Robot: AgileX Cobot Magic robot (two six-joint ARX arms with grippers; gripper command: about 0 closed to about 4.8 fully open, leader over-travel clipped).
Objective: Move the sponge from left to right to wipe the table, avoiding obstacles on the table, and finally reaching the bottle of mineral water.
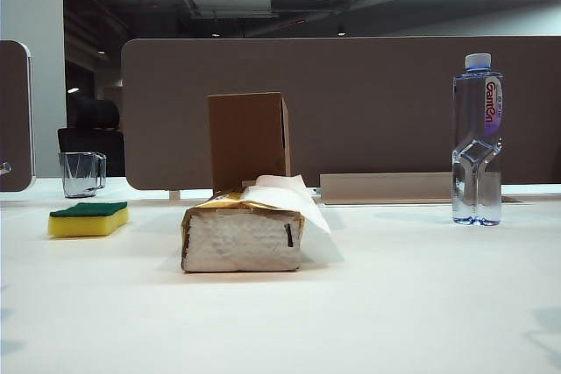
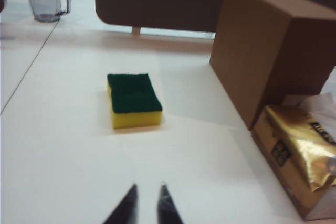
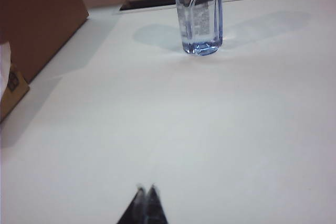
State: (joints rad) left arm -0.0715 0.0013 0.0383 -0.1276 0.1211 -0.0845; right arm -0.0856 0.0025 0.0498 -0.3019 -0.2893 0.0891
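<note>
The sponge (image 1: 88, 219), yellow with a dark green top, lies flat at the left of the white table (image 1: 394, 304). My left gripper (image 2: 148, 186) hangs short of the sponge (image 2: 134, 100), its fingertips a little apart with nothing between them. A gold tissue pack (image 1: 243, 238) with a sheet sticking out sits mid-table, and the brown cardboard box (image 1: 248, 139) stands right behind it. The bottle of mineral water (image 1: 477, 142) stands upright at the right. My right gripper (image 3: 146, 187) is shut and empty, well back from the bottle (image 3: 199, 14). Neither gripper shows in the exterior view.
A clear glass cup (image 1: 82, 172) stands behind the sponge at the far left. A brown partition panel (image 1: 368, 102) runs along the table's back edge. In the left wrist view the box (image 2: 268, 45) and tissue pack (image 2: 296, 150) stand beside the sponge.
</note>
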